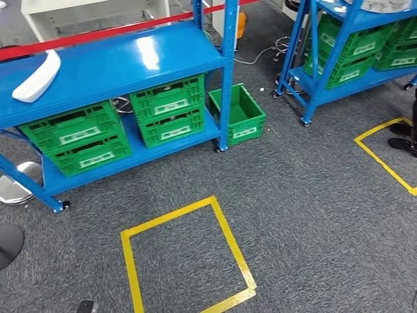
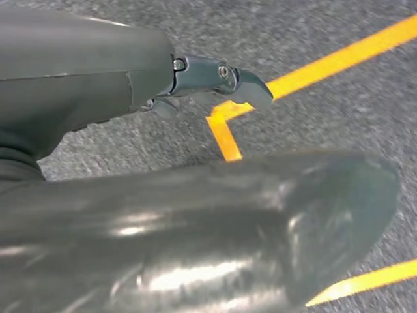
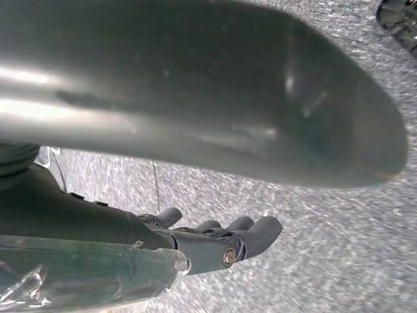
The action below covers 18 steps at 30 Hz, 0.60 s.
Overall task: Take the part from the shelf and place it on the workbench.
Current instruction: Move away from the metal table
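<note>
The part (image 1: 36, 77) is a long, white, curved piece lying on the top board of the blue shelf (image 1: 113, 65), at its left end in the head view. My left hand (image 2: 187, 222) hangs over the grey carpet beside a corner of yellow floor tape (image 2: 223, 127), with its fingers (image 2: 221, 75) stretched out and nothing in them. Over bare carpet, my right hand (image 3: 197, 98) also hangs with its fingers (image 3: 236, 238) extended and apart, holding nothing. Both hands are far from the part.
Green crates (image 1: 73, 127) (image 1: 167, 107) fill the shelf's lower board, and a loose one (image 1: 238, 114) stands on the floor by its right post. A second blue shelf (image 1: 315, 78) is at the far right. Yellow tape squares (image 1: 184, 254) (image 1: 384, 153) mark the carpet. Round metal bases (image 1: 15, 182) sit at the left.
</note>
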### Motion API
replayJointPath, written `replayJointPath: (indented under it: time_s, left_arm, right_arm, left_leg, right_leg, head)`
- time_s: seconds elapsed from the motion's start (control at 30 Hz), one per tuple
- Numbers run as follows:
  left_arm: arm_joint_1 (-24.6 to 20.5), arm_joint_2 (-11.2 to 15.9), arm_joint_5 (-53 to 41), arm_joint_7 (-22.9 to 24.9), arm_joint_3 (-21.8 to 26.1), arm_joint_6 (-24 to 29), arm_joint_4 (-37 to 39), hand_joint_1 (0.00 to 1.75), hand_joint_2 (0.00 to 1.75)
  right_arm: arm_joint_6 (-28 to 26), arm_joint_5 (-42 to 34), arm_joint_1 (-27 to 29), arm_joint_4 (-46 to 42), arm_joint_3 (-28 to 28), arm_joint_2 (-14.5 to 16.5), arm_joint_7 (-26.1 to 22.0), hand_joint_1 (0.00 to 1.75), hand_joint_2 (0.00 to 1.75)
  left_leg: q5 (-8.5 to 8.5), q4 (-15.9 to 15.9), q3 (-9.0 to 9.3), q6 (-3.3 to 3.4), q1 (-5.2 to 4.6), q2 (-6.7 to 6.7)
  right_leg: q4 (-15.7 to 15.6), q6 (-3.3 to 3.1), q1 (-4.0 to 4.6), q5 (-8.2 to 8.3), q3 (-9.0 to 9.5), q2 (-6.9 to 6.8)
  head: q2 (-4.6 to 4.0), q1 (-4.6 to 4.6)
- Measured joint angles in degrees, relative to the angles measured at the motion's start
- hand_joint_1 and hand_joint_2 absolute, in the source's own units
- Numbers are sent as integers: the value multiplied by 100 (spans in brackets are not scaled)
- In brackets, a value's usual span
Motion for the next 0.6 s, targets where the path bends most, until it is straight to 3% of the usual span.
replayJointPath:
  time_s: [0.03,0.1,0.13,0.2,0.23,0.27,0.33,0.4,0.47,0.53,0.6]
  left_arm:
    - [17,-3,-1,0,0,1,2,0,0]
    - [30,1,-4,0,1,1,5,0,0]
    - [22,3,-5,0,1,2,5,0,0]
    - [2,9,-7,-2,0,3,5,0,0]
    - [4,9,-7,-3,-1,3,5,0,0]
    - [11,9,-8,-4,-1,3,6,0,0]
    - [19,9,-8,-10,-1,3,10,0,0]
    - [6,14,-8,-20,-1,7,15,0,0]
    - [4,23,-8,-28,-1,11,16,0,0]
    - [31,33,-8,-32,-1,15,17,0,0]
    - [44,32,-11,-32,-2,19,25,0,0]
  right_arm:
    - [1,0,-5,1,13,-1,0,0,0]
    - [1,0,-10,2,27,-1,-2,0,0]
    - [2,0,-3,5,31,-1,-3,0,0]
    - [13,-9,22,14,35,0,-4,0,0]
    - [21,-16,31,19,35,0,-4,0,0]
    - [28,-26,33,21,34,0,-5,0,0]
    - [36,-48,24,22,32,0,-18,0,0]
    - [37,-69,12,27,24,1,-34,0,0]
    - [42,-79,-1,33,3,3,-40,0,0]
    - [52,-85,-17,36,-18,4,-37,0,0]
    - [84,-115,-26,36,-51,1,-21,0,0]
  left_leg:
    - [10,-13,0,30,12,-65]
    - [41,-36,7,90,49,-191]
    - [52,-38,3,110,61,-256]
    - [62,-37,-8,132,66,-412]
    - [64,-35,-10,133,67,-492]
    - [67,-33,-9,130,69,-572]
    - [73,-26,-1,107,81,-732]
    - [78,-1,-11,51,83,-882]
    - [100,6,-48,-19,82,-1000]
    - [128,-15,-81,-84,96,-1053]
    - [4,135,-163,-143,92,-842]
  right_leg:
    - [13,35,-6,-25,8,26]
    - [290,102,-28,-218,-101,290]
    - [614,127,-40,-396,-252,470]
    - [1398,146,-51,-733,-636,636]
    - [1628,149,-51,-778,-763,656]
    - [1656,148,-53,-709,-799,667]
    - [1096,143,-73,-308,-570,736]
    - [364,130,-114,8,-244,959]
    - [77,78,-127,55,-107,1082]
    - [58,-5,-116,71,-94,994]
    - [40,-88,-116,97,-97,893]
  head:
    - [0,7]
    - [0,26]
    - [0,42]
    - [0,54]
    - [0,57]
    - [0,57]
    - [0,61]
    - [0,61]
    - [0,58]
    - [0,56]
    - [0,33]
